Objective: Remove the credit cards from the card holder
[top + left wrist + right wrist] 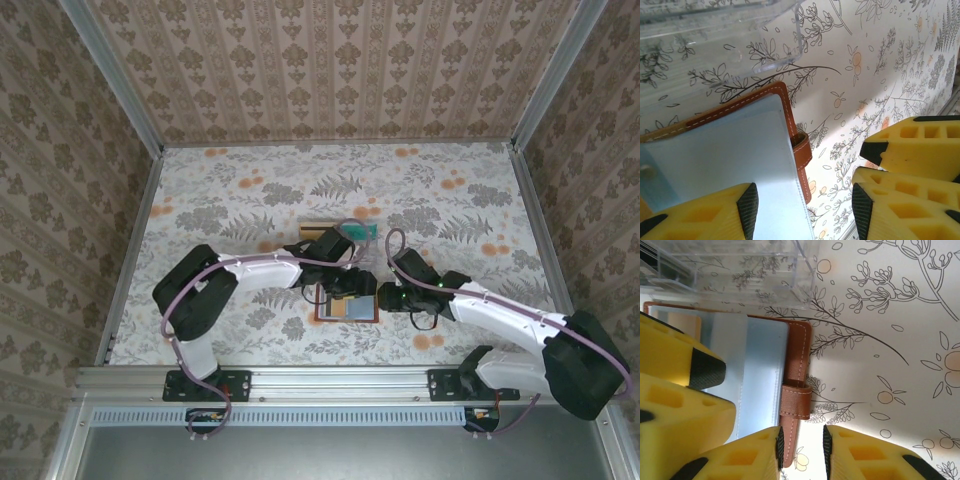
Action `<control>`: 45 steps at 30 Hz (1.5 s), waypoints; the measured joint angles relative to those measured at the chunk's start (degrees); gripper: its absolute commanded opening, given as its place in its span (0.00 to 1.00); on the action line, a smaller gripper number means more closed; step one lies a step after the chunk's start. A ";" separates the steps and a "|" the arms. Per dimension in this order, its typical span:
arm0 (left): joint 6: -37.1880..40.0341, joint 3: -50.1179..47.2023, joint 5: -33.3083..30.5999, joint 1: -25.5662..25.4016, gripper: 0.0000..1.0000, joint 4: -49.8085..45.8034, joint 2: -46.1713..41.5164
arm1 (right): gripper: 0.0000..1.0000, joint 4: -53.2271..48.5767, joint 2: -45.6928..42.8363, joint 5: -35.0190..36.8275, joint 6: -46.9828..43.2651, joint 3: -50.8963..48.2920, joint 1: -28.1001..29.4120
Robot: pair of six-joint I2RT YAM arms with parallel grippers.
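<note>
- Top external: we look steeply down from above and behind the arm bases (205, 385), far enough back to take in the whole table (200, 180).
- Left wrist: we sit very close over the card holder (740, 150), looking down at a slant.
- Right wrist: equally close, looking down on the card holder's strap (795, 401) edge.
- All three views share the card holder. Both wrist views share the clear tray (715, 40) just beside it.
</note>
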 measured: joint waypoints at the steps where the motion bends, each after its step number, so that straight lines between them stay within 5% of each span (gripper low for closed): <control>1: 0.09 -0.11 -0.44 0.04 0.54 -0.63 -0.79 | 0.31 0.09 0.00 -0.26 0.00 0.00 -0.02; 8: 0.63 -5.03 -4.26 1.75 0.42 -3.32 -11.32 | 0.30 0.83 1.01 -2.80 0.63 1.22 -0.04; 12: 0.94 -10.21 -6.23 4.07 0.14 -4.61 -17.03 | 0.28 2.91 3.21 -5.33 1.51 3.96 -0.02; 16: 0.79 -14.25 -7.34 5.90 0.00 -5.51 -18.45 | 0.25 5.62 6.75 -7.87 2.84 6.08 0.61; 29: 0.59 -17.00 -7.98 6.23 0.00 -2.97 -15.34 | 0.24 13.05 19.04 -14.43 8.63 7.91 3.13; 45: 0.33 -19.21 -8.83 6.23 0.00 -0.96 -14.01 | 0.24 17.05 23.96 -17.11 11.21 7.91 3.13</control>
